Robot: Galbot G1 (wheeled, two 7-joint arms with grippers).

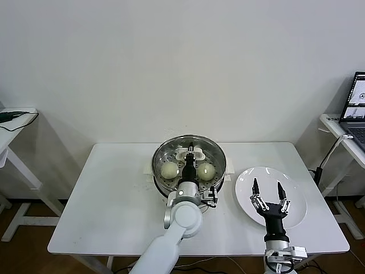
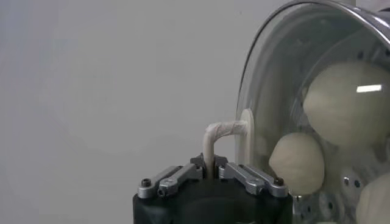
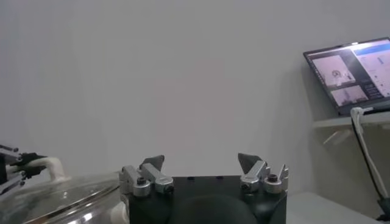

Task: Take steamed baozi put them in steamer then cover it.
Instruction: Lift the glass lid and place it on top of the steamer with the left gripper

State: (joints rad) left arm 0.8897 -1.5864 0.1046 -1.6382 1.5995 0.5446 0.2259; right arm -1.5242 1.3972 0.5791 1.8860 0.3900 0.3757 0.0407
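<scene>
White tabletop (image 1: 114, 194) fills the lower half of the head view, set against a plain pale wall. Nearest the camera, at the lower right of the frame, the right gripper (image 1: 269, 189) hovers over a flat white plate (image 1: 296, 188) with its fingers spread wide and nothing between them; the right wrist view shows the same open fingers (image 3: 152, 165) against the bare wall. Just left of it, near the bottom centre, the left arm reaches forward over the steamer (image 1: 165, 149), which sits at the middle of the table. The left gripper (image 1: 189, 156) is pressed shut on the white handle (image 2: 220, 131) of the glass lid (image 2: 286, 73); in the left wrist view the handle's loop is pinched between the closed fingers. Steamed baozi (image 1: 169, 169) show through the glass, one at the left and another (image 1: 206, 170) at the right of the gripper, resting on the perforated tray inside the steamer. Farther off, a laptop (image 1: 357, 105) stands on a side table at the right edge, and another side table (image 1: 14, 123) sits at the left edge.
</scene>
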